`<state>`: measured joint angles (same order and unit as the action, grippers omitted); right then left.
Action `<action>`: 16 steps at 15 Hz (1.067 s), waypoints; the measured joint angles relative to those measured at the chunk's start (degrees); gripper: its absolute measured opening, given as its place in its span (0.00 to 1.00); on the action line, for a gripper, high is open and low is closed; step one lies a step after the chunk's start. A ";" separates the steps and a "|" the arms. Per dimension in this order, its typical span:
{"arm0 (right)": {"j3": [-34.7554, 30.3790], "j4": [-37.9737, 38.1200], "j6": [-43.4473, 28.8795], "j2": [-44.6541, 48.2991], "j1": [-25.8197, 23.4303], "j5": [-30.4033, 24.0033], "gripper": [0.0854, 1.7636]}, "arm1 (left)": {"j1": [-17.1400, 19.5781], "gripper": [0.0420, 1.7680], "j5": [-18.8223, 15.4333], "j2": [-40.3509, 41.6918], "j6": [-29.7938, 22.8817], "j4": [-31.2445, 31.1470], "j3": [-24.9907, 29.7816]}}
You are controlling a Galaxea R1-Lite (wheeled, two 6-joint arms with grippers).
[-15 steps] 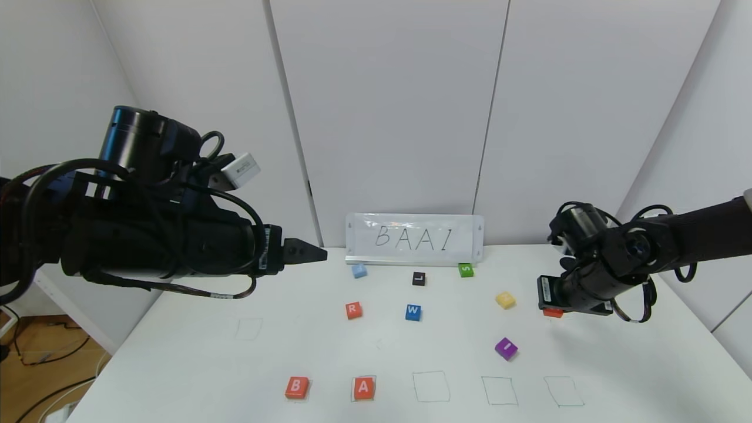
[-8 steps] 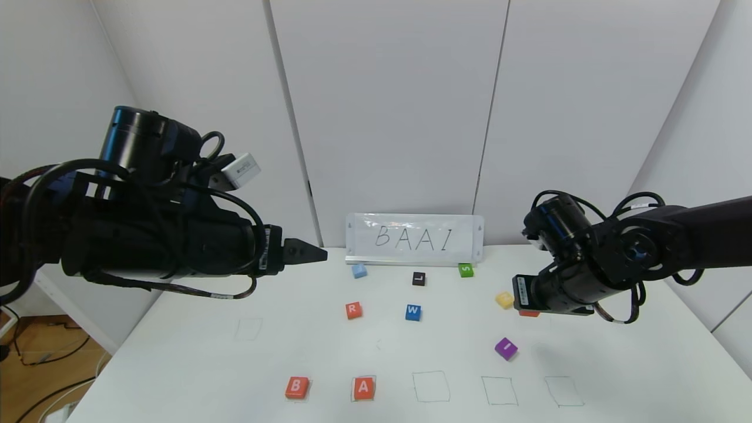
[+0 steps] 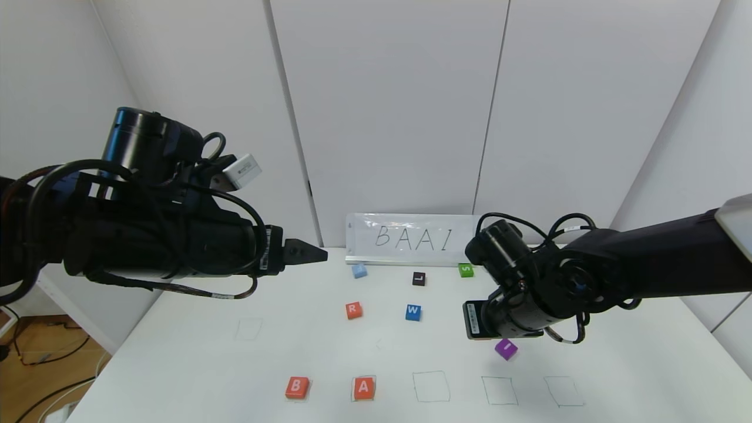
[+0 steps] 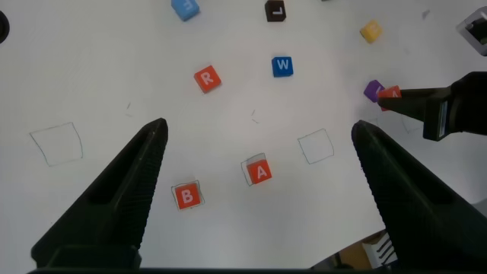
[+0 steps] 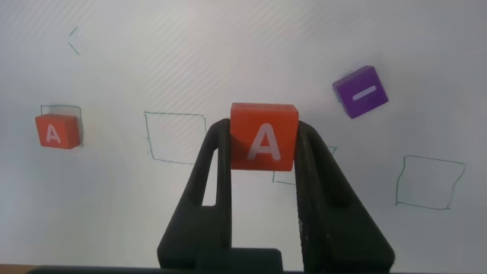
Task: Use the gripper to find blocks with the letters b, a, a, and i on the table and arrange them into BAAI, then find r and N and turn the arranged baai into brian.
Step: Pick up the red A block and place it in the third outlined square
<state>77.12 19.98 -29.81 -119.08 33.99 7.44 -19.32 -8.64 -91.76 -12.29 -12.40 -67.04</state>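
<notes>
- The right end effector (image 5: pixel 263 156) hangs above the white worktop (image 3: pixel 176 364), its two dark fingers clamped on the sides of an orange-red A block (image 5: pixel 264 136) whose white letter faces the wrist camera.
- In the head view the right arm reaches in over the right middle of the worktop, and its end effector (image 3: pixel 477 320) sits just above the purple I block (image 3: pixel 506 348), which lies flat on the surface.
- Along the near edge, the B block (image 3: pixel 297 387) and a second A block (image 3: pixel 363 387) lie side by side, the A inside a pen-drawn square; three more drawn squares (image 3: pixel 431 386) to their right hold nothing.
- The R block (image 3: pixel 353 309) rests farther back, near a blue W block (image 3: pixel 413 312); black, green and light-blue blocks lie beyond, before a sign reading BAAI (image 3: pixel 415 238).
- The left end effector (image 4: pixel 259 190) is held high over the left side of the worktop, fingers spread wide apart and holding nothing.
</notes>
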 joint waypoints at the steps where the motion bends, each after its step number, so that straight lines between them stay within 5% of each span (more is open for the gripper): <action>1: 0.55 -0.01 -0.88 -0.90 0.79 -0.05 0.27 | 0.20 0.97 0.02 0.00 0.02 0.02 -0.10; 16: 7.74 0.55 -6.29 -12.02 12.70 -0.16 0.27 | 2.40 0.97 -0.05 -0.90 0.72 0.09 -0.72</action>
<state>84.86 20.53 -36.10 -131.10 46.69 7.28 -16.92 -8.69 -92.66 -11.57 -12.31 -67.76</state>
